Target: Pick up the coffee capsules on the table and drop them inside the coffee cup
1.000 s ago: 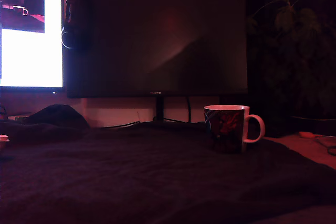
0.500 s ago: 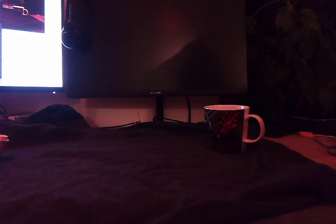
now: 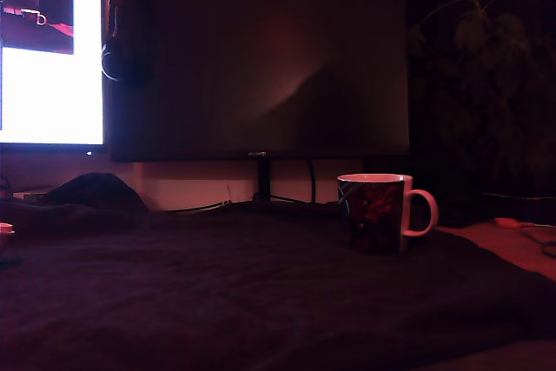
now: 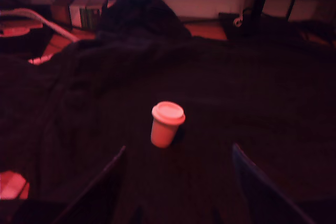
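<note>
Jaws of the gripper: held wide apart in the wrist view, nothing gripped; two dark fingers are seen at the lower edge, with bare cloth between them.

Coffee capsule: one pale pink pod, flat rim uppermost, set upright on the dark cloth just beyond the gap between the fingers and apart from both. At the extreme left edge of the exterior view a small pale object is cut off by the frame; it is possibly the same capsule, though too little is shown to be sure.

Counter: covered by a dark, wrinkled cloth, which is bunched into a heap toward the exterior view's left.

Lit screen: placed at the exterior view's left, glowing white.

Dark monitor: placed centrally behind the counter, switched off, on a thin stand.

Coffee cup: stood upright on the cloth toward the exterior view's right, white rim and handle, dark body with red pattern, handle turned to the right. It is well apart from the capsule.
</note>
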Available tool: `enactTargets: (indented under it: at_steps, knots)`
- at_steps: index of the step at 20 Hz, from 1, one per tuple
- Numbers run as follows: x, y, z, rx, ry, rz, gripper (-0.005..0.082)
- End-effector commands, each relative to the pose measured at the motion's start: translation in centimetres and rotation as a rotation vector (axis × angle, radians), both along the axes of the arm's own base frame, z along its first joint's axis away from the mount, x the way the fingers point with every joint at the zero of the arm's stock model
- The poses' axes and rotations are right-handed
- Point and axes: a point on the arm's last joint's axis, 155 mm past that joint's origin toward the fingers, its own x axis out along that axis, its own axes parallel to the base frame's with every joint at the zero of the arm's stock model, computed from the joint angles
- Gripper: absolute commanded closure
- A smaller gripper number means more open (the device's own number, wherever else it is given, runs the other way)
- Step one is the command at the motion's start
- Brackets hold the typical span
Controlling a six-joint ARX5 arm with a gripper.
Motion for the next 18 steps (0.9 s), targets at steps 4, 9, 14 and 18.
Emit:
enactTargets:
  at_steps: [4, 9, 14, 18]
  knots:
    - [0.4, 0.0, -1.4, 0.016, 0.041, -0.002, 0.0183]
    - [1.4, -0.1, -1.7, 0.066, 0.052, -0.019, 0.0184]
    - [2.4, -0.2, -2.0, 0.085, 0.058, -0.026, 0.0184]
    - [3.2, -0.3, -2.3, 0.091, 0.061, -0.033, 0.0185]
